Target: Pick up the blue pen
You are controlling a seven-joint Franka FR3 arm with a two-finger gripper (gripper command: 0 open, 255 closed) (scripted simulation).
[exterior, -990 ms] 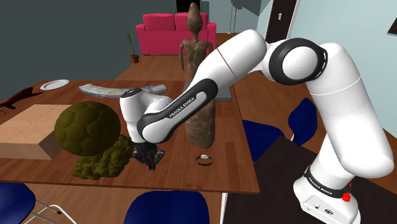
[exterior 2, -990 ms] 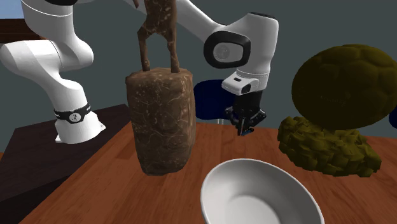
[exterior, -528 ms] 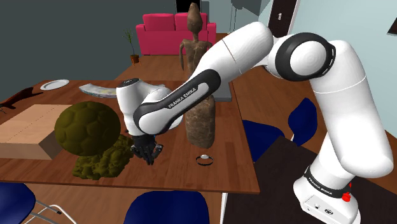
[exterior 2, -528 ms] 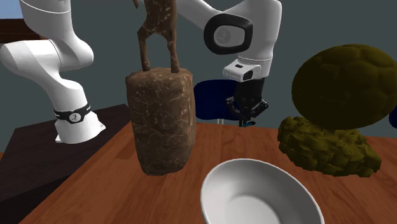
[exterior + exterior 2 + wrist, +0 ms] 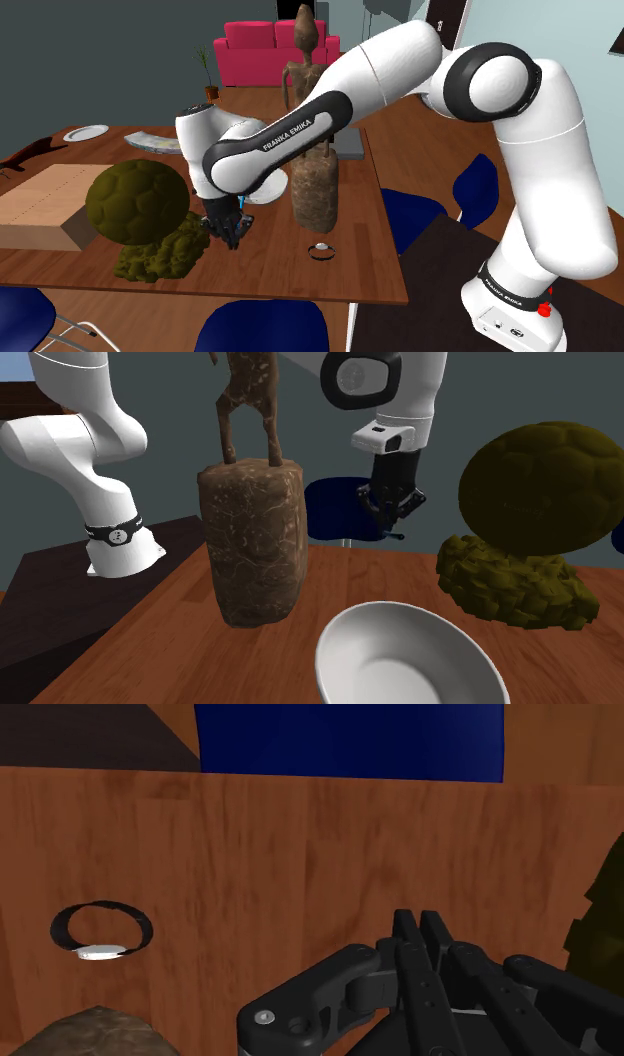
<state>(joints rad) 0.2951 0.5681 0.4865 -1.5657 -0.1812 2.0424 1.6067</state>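
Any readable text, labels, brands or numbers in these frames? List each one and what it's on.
"FRANKA EMIKA": white letters on the dark forearm, shoulder view.
Base band: white lettering, too small to read.
Nothing else is legible.

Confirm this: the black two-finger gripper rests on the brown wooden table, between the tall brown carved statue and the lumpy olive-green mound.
Wrong: the black two-finger gripper, shut on the blue pen, hangs clear above the brown wooden table, as the second exterior view shows. It is between the tall brown carved statue and the lumpy olive-green mound.
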